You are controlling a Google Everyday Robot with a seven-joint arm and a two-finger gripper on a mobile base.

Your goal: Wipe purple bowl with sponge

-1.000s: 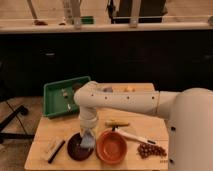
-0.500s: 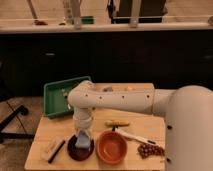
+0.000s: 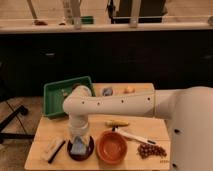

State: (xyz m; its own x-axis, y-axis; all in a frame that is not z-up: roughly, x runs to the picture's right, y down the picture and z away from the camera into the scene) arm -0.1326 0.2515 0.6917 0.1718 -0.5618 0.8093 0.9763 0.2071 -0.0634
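Note:
The purple bowl [image 3: 82, 151] sits near the front left of the wooden table, left of the orange bowl [image 3: 112, 147]. The blue-grey sponge [image 3: 78, 148] hangs from my gripper over the purple bowl. My gripper [image 3: 78, 142] is above the bowl, holding the sponge, at the end of the white arm [image 3: 110, 105] that crosses the table from the right. The arm's wrist hides the back of the bowl.
A pale brush with a dark handle [image 3: 54, 148] lies left of the purple bowl. A green tray [image 3: 52, 95] stands at the back left. A banana [image 3: 117, 123], a white utensil [image 3: 135, 136] and dark grapes [image 3: 151, 150] lie to the right.
The arm has moved slightly left, carrying the gripper and sponge over the purple bowl.

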